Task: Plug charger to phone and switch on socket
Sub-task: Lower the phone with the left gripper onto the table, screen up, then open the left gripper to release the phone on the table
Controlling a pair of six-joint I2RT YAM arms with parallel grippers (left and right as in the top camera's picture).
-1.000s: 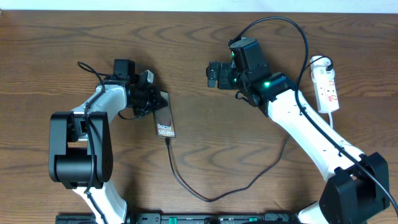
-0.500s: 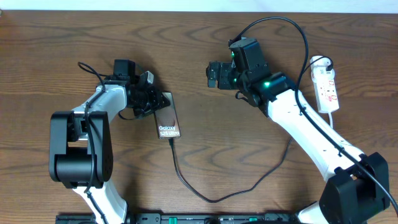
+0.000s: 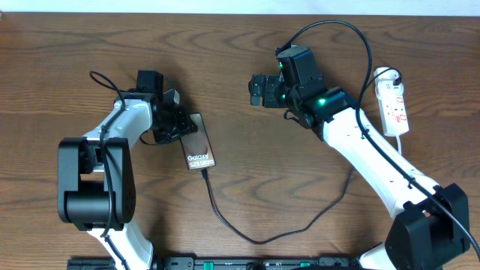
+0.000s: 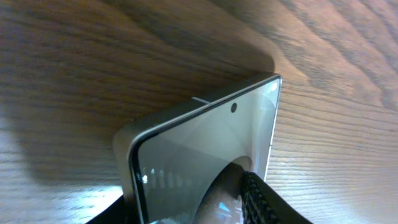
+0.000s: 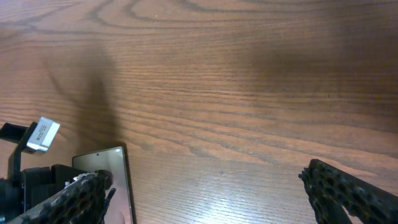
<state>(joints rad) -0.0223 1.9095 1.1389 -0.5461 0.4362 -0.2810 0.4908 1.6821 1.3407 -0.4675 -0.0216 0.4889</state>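
Overhead: the phone lies flat on the table, left of centre, with its white lettering facing up. The left gripper sits at the phone's far left corner. From above I cannot tell whether it touches or clamps.

The charger runs from the phone's near end. Its black cable loops toward the near edge, then climbs right and passes under the right arm, where I lose it.

The socket lies at the far right, well apart from the phone. It is beside the right forearm, with its white cord at the near end.

The right gripper hangs over bare wood right of the phone, holding nothing.

Left wrist: only this view gives the phone's glossy face close up, with a small round hole near its end and a bright metal edge. One ribbed finger stands at the face and a dark shape shows at the opposite edge. Grip or gap, I cannot tell.

Right wrist: the two fingertips stand wide apart at the frame's lower corners, spread and empty. Beyond the left one is the phone's corner, with the other arm's gripper and its small white tag beside it.
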